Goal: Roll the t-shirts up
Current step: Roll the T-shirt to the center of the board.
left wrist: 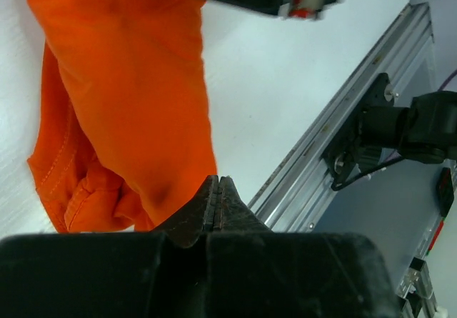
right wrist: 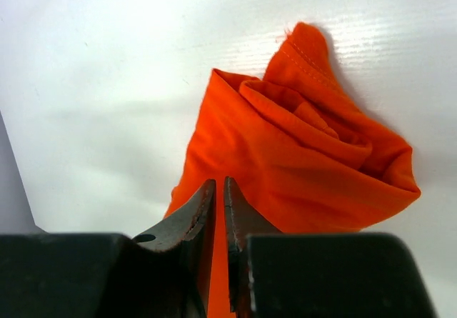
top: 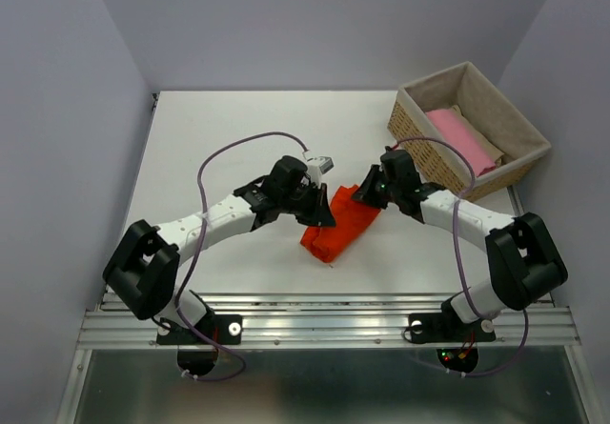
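An orange-red t-shirt [top: 341, 226] lies rolled into a loose bundle on the white table [top: 219, 138], between my two arms. My left gripper [top: 324, 216] sits at the bundle's left side. In the left wrist view its jaws [left wrist: 218, 179] are pressed together with nothing between them, and the t-shirt [left wrist: 128, 82] lies just beyond the tips. My right gripper [top: 367, 198] is at the bundle's far right end. Its jaws [right wrist: 219, 182] stand almost together with orange cloth visible through the thin slit, hovering empty over the t-shirt [right wrist: 307, 161], whose rolled end faces that camera.
A wicker basket [top: 429, 152] stands at the back right corner with a pale pink t-shirt [top: 462, 138] inside and beige cloth beside it. An aluminium rail [top: 324, 324] runs along the table's near edge. Grey walls close in the left, back and right sides.
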